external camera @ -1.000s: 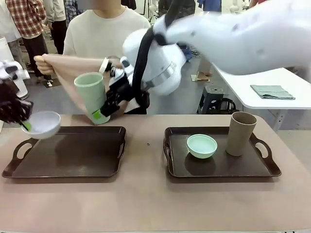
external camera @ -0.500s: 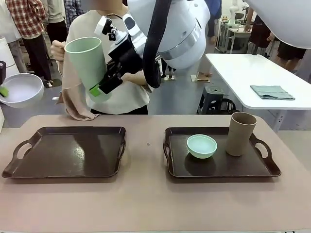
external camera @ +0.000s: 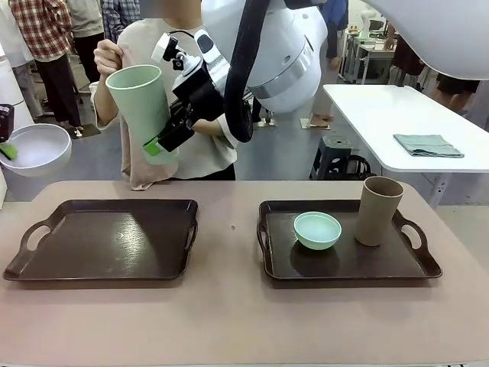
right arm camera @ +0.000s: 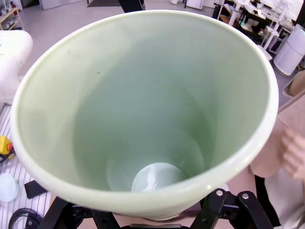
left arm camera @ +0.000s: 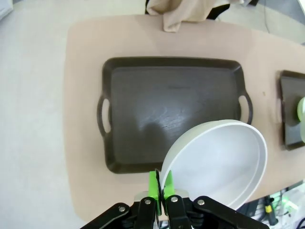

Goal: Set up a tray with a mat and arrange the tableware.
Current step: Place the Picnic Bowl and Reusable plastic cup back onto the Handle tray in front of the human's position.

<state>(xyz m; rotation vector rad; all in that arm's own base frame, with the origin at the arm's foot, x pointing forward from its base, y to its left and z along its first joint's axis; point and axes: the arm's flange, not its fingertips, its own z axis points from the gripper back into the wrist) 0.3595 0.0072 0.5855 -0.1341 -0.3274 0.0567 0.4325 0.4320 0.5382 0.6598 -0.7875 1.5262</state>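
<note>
Left gripper (left arm camera: pixel 161 193): jaws pinched tight on the rim of the white bowl (left arm camera: pixel 214 162), held in the air at the table's (external camera: pixel 229 321) left end. Right gripper (external camera: pixel 163 139): jaws wide, clamped round the lower part of the pale green cup (external camera: pixel 140 103), which is tilted and held above the far side of the left tray (external camera: pixel 107 205). That tray is bare.

Behind the cup, a person's hand (external camera: pixel 107 55) holds up a beige cloth (external camera: pixel 141 168), partly covered by the cup and gripper.

Right tray (external camera: pixel 412 269): mint bowl (external camera: pixel 318 229) and brown cup (external camera: pixel 380 210), upright and near each other.
</note>
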